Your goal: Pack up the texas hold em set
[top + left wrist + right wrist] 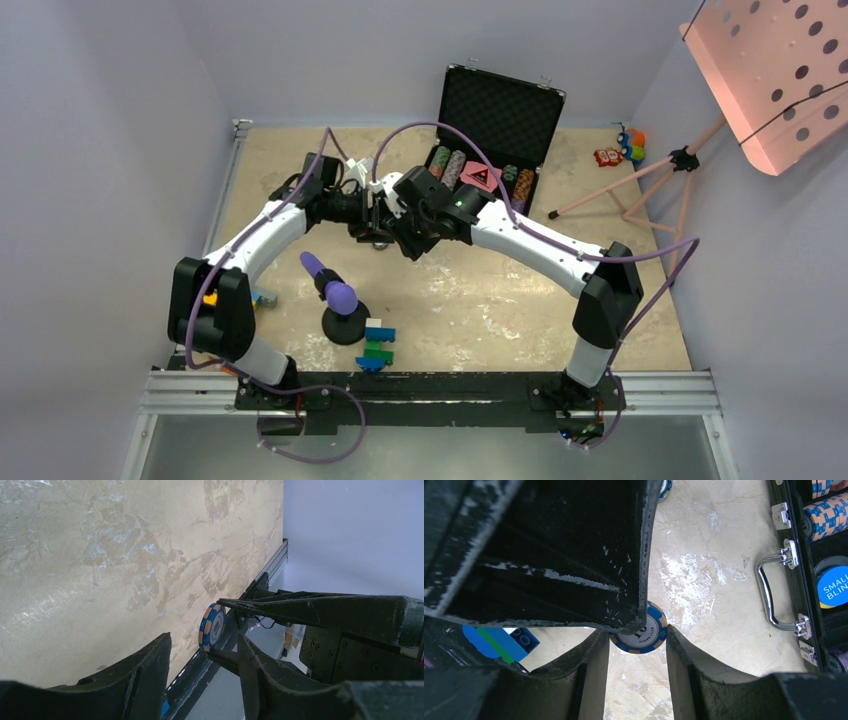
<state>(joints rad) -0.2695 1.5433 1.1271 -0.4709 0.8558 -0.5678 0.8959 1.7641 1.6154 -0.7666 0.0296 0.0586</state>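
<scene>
**Two hands meet over one poker chip, short of the open case**

The right hand [638, 633] is clamped on the rim of a blue-and-orange chip [640, 634], held above the surface [520, 300]. The left hand [204, 639] reaches in from 9 o'clock with its jaws apart on either side of the chip; whether they touch it I cannot tell. Both forearms are stretched low and nose to nose. The case [505, 110] lies at 1 o'clock. The main risk is that a release before the left hand bites, or a nudge from its thick fingers, drops the thin chip, which could then roll away.
</scene>
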